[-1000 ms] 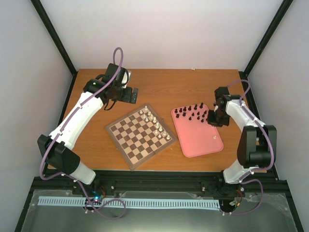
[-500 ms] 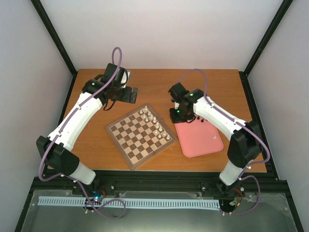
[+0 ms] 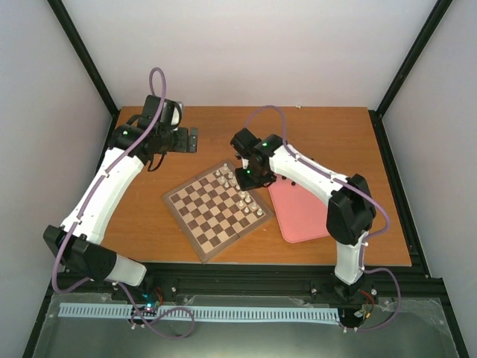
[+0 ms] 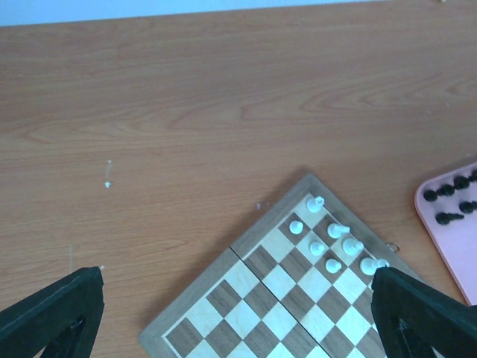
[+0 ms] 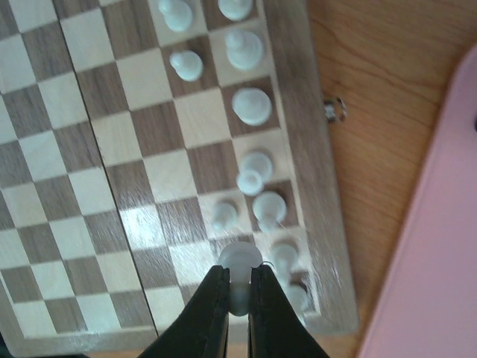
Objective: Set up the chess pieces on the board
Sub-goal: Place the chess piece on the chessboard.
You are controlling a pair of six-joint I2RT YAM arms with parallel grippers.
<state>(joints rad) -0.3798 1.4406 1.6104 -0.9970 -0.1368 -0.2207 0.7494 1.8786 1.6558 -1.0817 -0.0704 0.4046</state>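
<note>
Cream-white turned chess piece (image 5: 240, 257) clamped in right gripper (image 5: 238, 282) over the white-piece rows of checkered wooden board (image 5: 112, 149).
Probably light, hard, slick, easily toppled; best pinched just below the round head. Left gripper (image 4: 232, 302) wide apart, empty.

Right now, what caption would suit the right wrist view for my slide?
Right gripper holds a small cream-white chess piece over the checkered wooden chessboard, beside other white pieces.
</note>
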